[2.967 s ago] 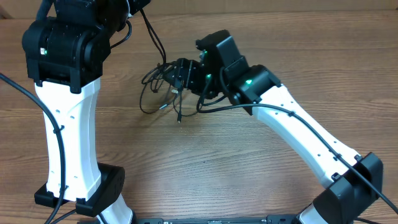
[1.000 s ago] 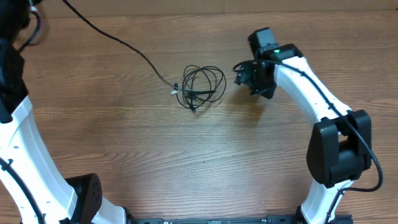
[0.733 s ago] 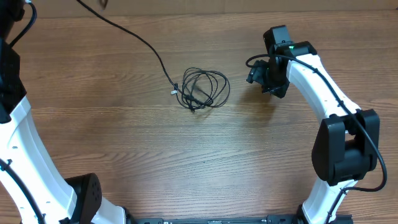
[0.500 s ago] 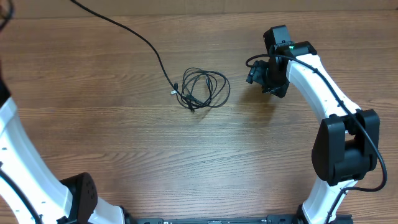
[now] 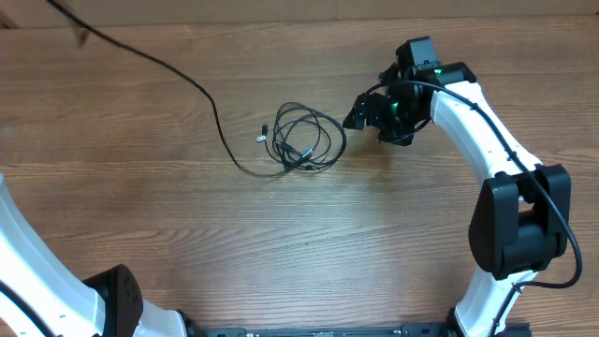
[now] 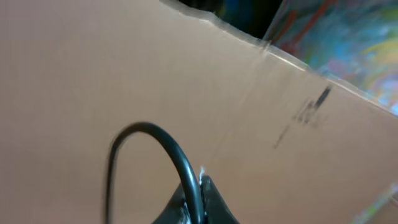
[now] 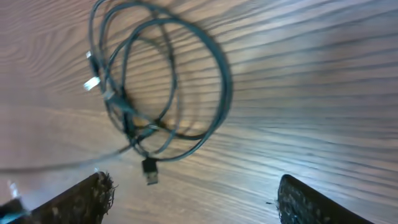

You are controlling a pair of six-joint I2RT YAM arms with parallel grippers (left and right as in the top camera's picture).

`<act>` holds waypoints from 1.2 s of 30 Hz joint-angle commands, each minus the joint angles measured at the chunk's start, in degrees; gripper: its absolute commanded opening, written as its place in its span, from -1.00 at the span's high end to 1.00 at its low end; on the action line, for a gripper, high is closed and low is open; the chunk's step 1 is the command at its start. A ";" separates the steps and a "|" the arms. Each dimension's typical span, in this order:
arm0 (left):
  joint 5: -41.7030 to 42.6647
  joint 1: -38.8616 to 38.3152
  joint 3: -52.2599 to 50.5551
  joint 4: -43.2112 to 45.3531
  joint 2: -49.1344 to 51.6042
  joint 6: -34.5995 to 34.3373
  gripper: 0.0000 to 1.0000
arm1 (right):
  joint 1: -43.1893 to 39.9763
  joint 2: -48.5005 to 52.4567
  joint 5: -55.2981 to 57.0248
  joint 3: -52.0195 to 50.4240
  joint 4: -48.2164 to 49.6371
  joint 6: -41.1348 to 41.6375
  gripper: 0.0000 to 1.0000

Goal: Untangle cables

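The cables (image 5: 305, 139) lie as a small black coil with silver plug tips on the wood table (image 5: 281, 253). One long strand (image 5: 178, 73) runs from the coil's lower left up to the top left edge. My left gripper (image 6: 198, 188) is out of the overhead view. In the left wrist view it is shut on that black strand (image 6: 163, 141). My right gripper (image 5: 360, 114) is just right of the coil, open and empty. The right wrist view shows the coil (image 7: 158, 81) and a plug (image 7: 150, 171) ahead of its spread fingers (image 7: 199, 202).
The left arm's white link and base (image 5: 112, 290) stand at the bottom left. The right arm's base (image 5: 515, 225) is at the right. A brown cardboard wall (image 6: 280, 93) fills the left wrist view.
The long strand has gained slack and now curves down left of the coil. My right gripper has moved right, close to the coil. The left arm has moved further out of frame.
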 commanded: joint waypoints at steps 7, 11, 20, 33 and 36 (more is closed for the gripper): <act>-6.03 3.69 0.66 13.35 -4.20 -7.37 0.92 | 1.60 -2.12 -0.55 0.90 0.63 -0.07 -0.70; -6.36 7.30 0.66 16.11 -5.05 -9.18 0.92 | 1.60 -2.10 0.22 0.90 0.76 0.07 -0.69; -6.91 14.75 0.59 5.09 -3.82 0.17 0.92 | 1.60 -2.10 0.28 0.90 0.92 0.04 -0.70; -43.47 14.75 0.44 -17.81 10.56 1.36 0.92 | 1.60 -2.10 0.44 0.85 0.76 0.07 -0.69; -50.95 14.75 -0.20 -22.56 14.47 -4.31 0.92 | 1.60 -2.10 0.42 0.85 0.70 0.07 -0.69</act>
